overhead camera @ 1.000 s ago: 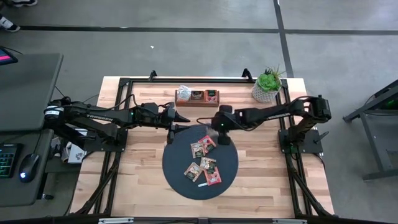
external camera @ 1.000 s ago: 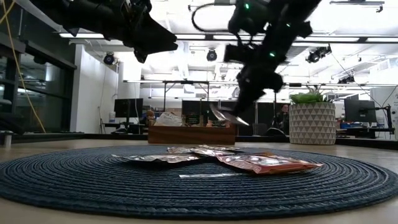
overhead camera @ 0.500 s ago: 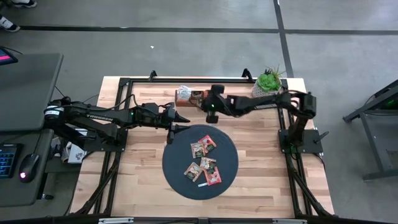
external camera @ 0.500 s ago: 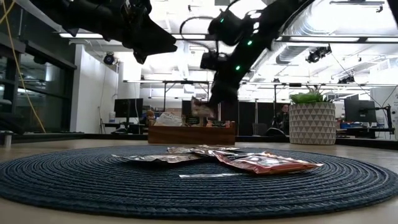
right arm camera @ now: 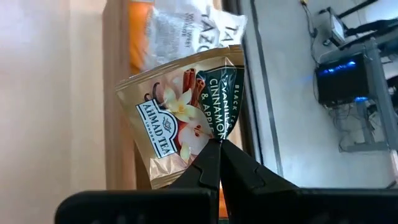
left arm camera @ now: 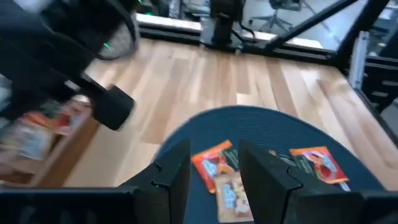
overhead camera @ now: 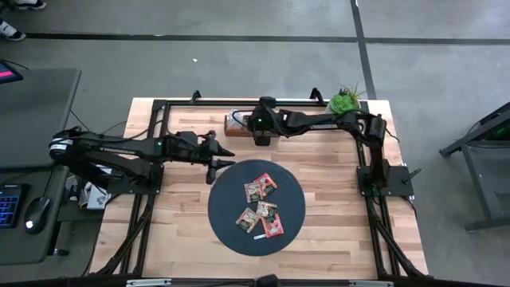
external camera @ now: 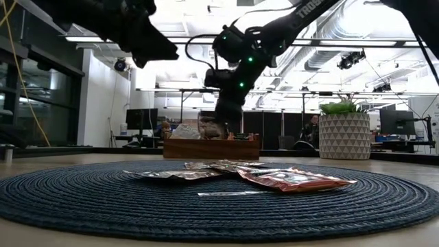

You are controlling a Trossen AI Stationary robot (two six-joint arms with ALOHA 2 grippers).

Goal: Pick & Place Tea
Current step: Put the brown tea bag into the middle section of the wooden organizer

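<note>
A sachet [right arm camera: 186,115] is being held pinched in the right gripper [right arm camera: 219,149] over the wooden box [overhead camera: 243,127], and should be released low, squarely inside it.

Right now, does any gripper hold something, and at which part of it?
Yes. The right gripper, over the wooden tray, pinches one beige and dark-green tea sachet at the edge of its green side. The left gripper holds nothing.

My two arms are dark and thin, with small green lights on them. White letters run along my left arm [overhead camera: 119,148]. My hand [right arm camera: 219,163] has two black pointed fingers.
</note>
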